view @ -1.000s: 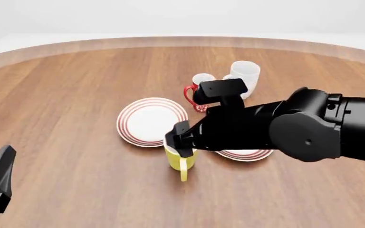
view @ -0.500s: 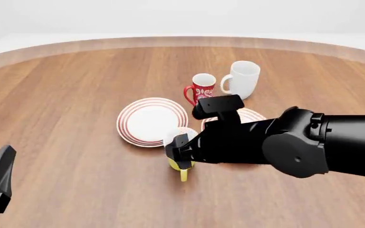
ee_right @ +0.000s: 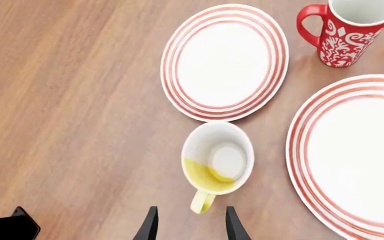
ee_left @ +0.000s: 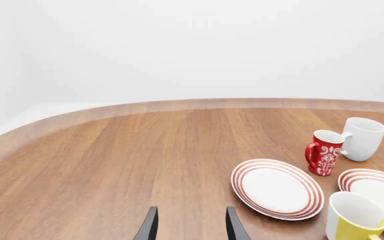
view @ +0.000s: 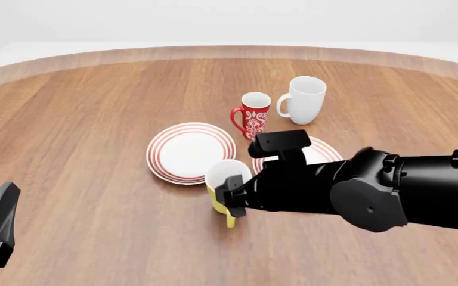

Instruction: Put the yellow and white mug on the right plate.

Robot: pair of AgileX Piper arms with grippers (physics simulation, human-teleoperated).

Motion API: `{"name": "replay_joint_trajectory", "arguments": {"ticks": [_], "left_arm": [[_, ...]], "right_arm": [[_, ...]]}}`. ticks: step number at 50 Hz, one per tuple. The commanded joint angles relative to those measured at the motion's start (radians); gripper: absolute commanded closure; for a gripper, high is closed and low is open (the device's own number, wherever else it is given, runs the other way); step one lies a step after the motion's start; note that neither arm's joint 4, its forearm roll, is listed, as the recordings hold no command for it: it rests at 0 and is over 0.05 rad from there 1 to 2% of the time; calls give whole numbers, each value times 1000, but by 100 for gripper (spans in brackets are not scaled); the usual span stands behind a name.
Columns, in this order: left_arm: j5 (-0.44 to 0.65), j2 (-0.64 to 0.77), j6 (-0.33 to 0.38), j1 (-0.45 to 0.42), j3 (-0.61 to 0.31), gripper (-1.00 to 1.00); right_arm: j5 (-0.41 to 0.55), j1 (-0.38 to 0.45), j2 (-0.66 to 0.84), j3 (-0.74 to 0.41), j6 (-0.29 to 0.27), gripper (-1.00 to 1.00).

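The yellow and white mug [view: 222, 179] stands upright on the table just in front of the left plate, its handle [ee_right: 203, 201] pointing toward the arms' side. My right gripper [view: 231, 200] hangs open just above and in front of it. In the right wrist view the right gripper [ee_right: 190, 222] has its fingertips either side of the handle's end, not closed on it. The right plate [view: 322, 152] lies to the mug's right, partly under the right arm, and shows as a wide red-ringed plate [ee_right: 359, 155]. My left gripper [ee_left: 190, 224] is open and empty at the near left.
The left plate [view: 189, 152] lies behind the mug. Further back, a red patterned mug [view: 254, 113] and a taller white mug [view: 305, 98] stand between and beyond the plates. The bulky right arm [view: 388, 190] stretches over the table's right half.
The right arm has dropped lower and drawn back toward the near side, uncovering the mug's white inside and the two far mugs. The yellow mug and the left arm have not moved.
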Motion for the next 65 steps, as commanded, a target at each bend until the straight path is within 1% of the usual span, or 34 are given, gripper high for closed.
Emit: {"name": "replay_joint_trajectory", "arguments": {"ticks": [1, 15, 16, 18, 20, 27, 38, 40, 44, 45, 51, 53, 65], "left_arm": [[0, 0, 0, 0, 0, -100], [0, 0, 0, 0, 0, -100], [0, 0, 0, 0, 0, -100], [0, 0, 0, 0, 0, -100], [0, 0, 0, 0, 0, -100], [0, 0, 0, 0, 0, -100], [0, 0, 0, 0, 0, -100], [0, 0, 0, 0, 0, -100], [0, 0, 0, 0, 0, -100], [0, 0, 0, 0, 0, -100], [0, 0, 0, 0, 0, -100], [0, 0, 0, 0, 0, -100], [0, 0, 0, 0, 0, -100]], "right_arm": [[-40, -8, 21, 27, 12, -100], [-89, 0, 54, 51, 34, -100], [-78, 0, 50, 44, 34, -100], [-97, 4, 63, 52, 38, -100], [-87, 6, 61, 45, 40, -100], [-124, 10, 84, 64, 49, -100], [-123, 7, 93, 58, 51, -100], [-148, 9, 107, 70, 55, -100], [-154, 16, 116, 72, 64, -100], [-169, 16, 127, 78, 65, -100], [-163, 15, 130, 70, 67, -100], [-183, 16, 145, 76, 69, -100], [-207, 21, 177, 72, 79, -100]]}}
